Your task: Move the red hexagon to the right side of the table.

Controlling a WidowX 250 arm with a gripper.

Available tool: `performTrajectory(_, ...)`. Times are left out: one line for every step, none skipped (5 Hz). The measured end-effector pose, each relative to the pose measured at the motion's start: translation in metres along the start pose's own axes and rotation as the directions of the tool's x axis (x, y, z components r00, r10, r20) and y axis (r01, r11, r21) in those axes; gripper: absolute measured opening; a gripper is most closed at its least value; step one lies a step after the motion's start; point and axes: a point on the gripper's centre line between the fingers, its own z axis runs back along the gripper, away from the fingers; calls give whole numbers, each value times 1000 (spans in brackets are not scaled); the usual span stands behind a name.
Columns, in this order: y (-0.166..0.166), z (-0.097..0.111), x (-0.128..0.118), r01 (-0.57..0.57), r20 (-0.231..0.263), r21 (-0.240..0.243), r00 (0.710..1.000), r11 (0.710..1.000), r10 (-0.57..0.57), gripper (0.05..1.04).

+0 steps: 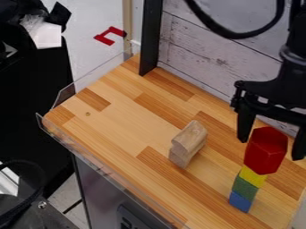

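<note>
Red hexagon (265, 151) atop yellow block (253, 176) (gripper (270, 149) near, jaws apart)

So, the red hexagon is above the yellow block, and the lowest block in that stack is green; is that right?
Not quite: the camera view shows that the lowest block is blue. The red hexagon is above the yellow block, as you say.
</note>
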Motion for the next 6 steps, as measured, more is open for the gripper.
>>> performTrajectory(3, -3, 1, -14, -6, -9, 1000, 1000, 14, 1000)
performTrajectory(5, -9, 2, -22, -15, -20, 1000, 1000, 22, 966)
performTrajectory(6, -10, 3, 0, -13, -25, 1000, 1000, 0, 756)
performTrajectory(6, -10, 3, 6, -13, -25, 1000, 1000, -6, 754)
performTrajectory(7, -10, 2, 13, -20, -19, 1000, 1000, -13, 754)
performTrajectory(11, -8, 2, 21, -20, 7, 1000, 1000, -21, 754)
